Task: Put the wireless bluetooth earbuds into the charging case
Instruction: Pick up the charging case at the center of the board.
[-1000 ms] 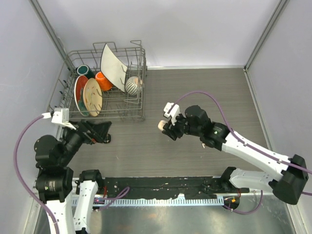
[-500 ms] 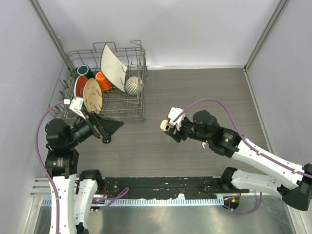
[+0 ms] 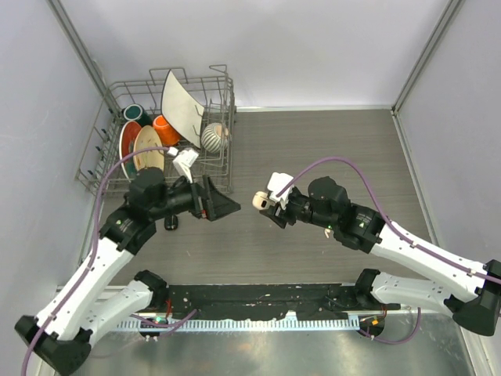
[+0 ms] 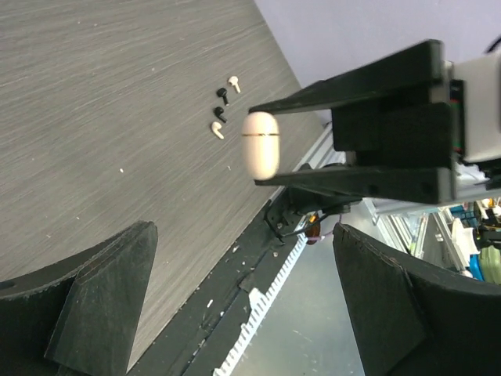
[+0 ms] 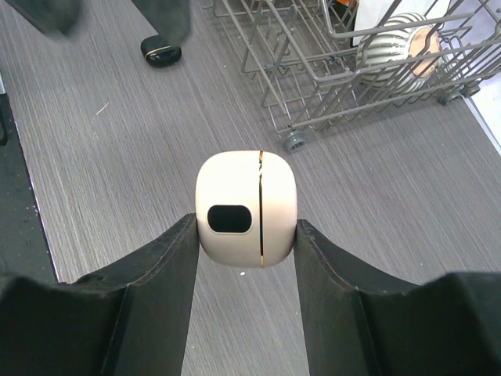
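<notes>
My right gripper (image 5: 245, 229) is shut on a closed cream-white charging case (image 5: 246, 207) with a gold seam. It holds the case above the table near the middle (image 3: 259, 200). My left gripper (image 3: 221, 205) is wide open and empty, just left of the case and pointing at it. In the left wrist view the case (image 4: 261, 145) hangs between the right gripper's black fingers (image 4: 352, 78). Beyond it, two cream-white earbuds (image 4: 217, 130) and two black earbuds (image 4: 222, 95) lie on the table. The right arm hides most of them in the top view.
A small black case (image 5: 160, 52) lies on the table left of centre, also in the top view (image 3: 170, 224). A wire dish rack (image 3: 168, 141) with plates, cups and a striped bowl stands at the back left. The black rail (image 3: 258, 301) runs along the near edge.
My left arm has swung from the left edge toward the middle, and its open gripper now faces the case. My right gripper has risen slightly with the case still in it.
</notes>
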`<state>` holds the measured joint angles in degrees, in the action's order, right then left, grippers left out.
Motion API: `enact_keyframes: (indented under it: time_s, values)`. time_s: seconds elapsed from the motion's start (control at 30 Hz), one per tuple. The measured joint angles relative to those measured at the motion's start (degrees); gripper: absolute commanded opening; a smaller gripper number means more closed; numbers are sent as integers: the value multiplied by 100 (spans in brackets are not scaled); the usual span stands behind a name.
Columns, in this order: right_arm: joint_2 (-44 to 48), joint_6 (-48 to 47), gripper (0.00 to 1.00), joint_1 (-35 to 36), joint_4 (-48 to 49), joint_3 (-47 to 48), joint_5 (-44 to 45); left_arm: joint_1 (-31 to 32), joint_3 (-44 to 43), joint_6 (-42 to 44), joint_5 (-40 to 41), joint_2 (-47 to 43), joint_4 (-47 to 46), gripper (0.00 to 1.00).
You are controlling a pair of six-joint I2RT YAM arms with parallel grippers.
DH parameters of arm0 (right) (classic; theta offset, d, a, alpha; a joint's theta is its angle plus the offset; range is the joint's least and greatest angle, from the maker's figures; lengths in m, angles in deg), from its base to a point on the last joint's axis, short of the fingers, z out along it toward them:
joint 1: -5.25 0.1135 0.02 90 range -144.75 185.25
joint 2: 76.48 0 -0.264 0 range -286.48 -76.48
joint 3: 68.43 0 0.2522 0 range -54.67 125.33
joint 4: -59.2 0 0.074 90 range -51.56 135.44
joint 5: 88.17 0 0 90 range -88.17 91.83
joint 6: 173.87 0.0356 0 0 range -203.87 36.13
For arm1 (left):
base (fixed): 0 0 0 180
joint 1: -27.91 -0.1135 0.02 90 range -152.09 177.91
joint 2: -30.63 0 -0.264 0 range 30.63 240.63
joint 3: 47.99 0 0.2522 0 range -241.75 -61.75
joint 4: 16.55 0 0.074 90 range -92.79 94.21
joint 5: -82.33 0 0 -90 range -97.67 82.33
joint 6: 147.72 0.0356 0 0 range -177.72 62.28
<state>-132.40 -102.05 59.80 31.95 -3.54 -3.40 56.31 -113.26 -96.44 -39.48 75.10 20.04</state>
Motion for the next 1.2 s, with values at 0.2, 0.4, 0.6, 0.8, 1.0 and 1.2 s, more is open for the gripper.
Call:
enact_keyframes:
  time_s: [0.2, 0.4, 0.6, 0.8, 1.0, 1.2]
  values:
    - [0, -2, 1, 4, 90, 0, -63, 538, -26, -4, 588, 702, -472, 96]
    - [-2, 2, 1, 7, 256, 0, -133, 857, -184, -2, 955, 1158, -844, 89]
    - [-57, 9, 1, 11, 328, 0, -133, 1049, -293, 2, 990, 1515, -1150, 83]
    - [-59, 4, 1, 11, 365, 0, -131, 1207, -293, 28, 761, 1698, -1246, 76]
    - [-57, 0, 1, 11, 422, -2, -131, 1257, -293, 37, 660, 1725, -1309, 59]
    - [-17, -61, 1, 11, 446, -15, -129, 1311, -293, 33, 592, 1805, -1320, 53]
